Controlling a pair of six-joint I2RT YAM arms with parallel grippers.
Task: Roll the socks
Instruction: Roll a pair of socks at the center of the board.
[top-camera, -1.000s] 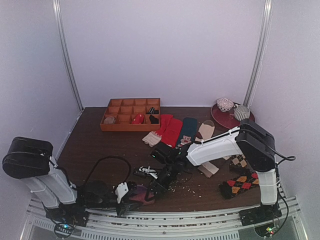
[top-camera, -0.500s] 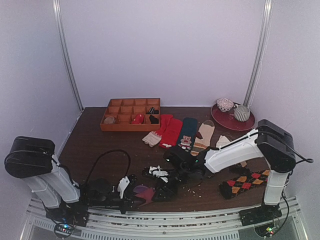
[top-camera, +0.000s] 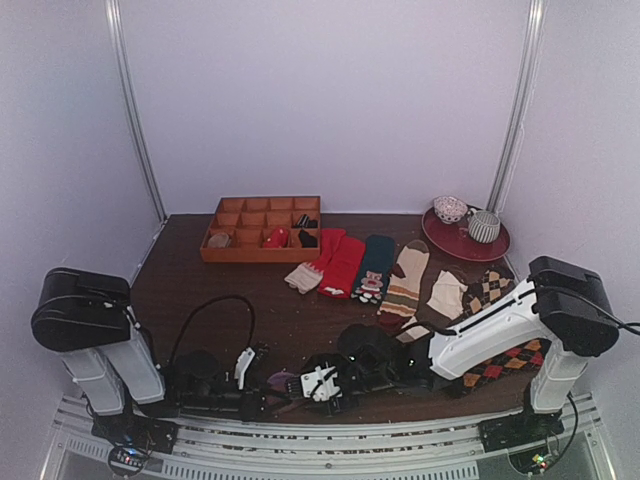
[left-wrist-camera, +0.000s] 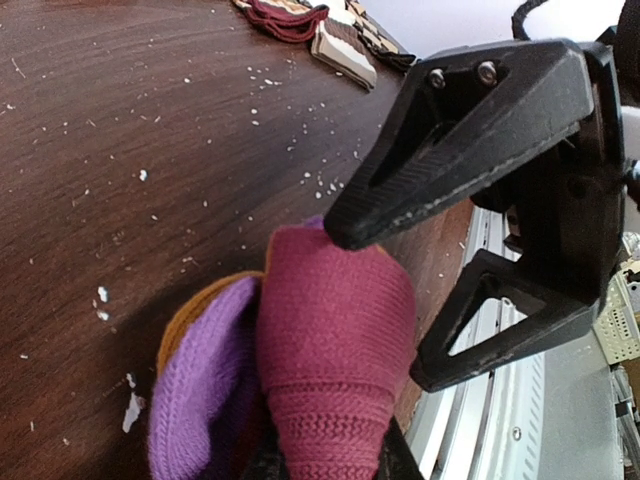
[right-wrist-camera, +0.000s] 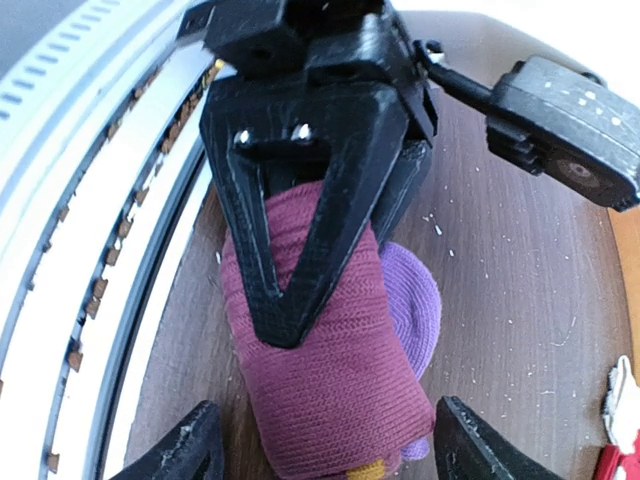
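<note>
A rolled maroon sock (left-wrist-camera: 335, 340) with a purple and orange sock end (left-wrist-camera: 195, 400) lies at the table's near edge. It also shows in the top view (top-camera: 284, 384) and the right wrist view (right-wrist-camera: 330, 390). My left gripper (left-wrist-camera: 330, 468) is shut on the roll; one black finger (right-wrist-camera: 300, 230) lies across its top. My right gripper (right-wrist-camera: 325, 462) is open, its fingertips (right-wrist-camera: 190, 452) on either side of the roll's free end without pinching it. In the top view the left gripper (top-camera: 262, 398) and the right gripper (top-camera: 318, 382) meet head-on at the roll.
Flat socks lie across mid-table: red (top-camera: 342, 262), dark teal (top-camera: 374, 265), striped beige (top-camera: 405, 282), cream (top-camera: 445, 295) and argyle (top-camera: 495, 362). An orange compartment tray (top-camera: 225, 252) stands at the back, a red plate (top-camera: 450, 240) with cups at the back right. The metal rail (left-wrist-camera: 520, 400) borders the near edge.
My right gripper has opened wider and risen a little at the roll. The left gripper has kept hold of the roll near the front edge.
</note>
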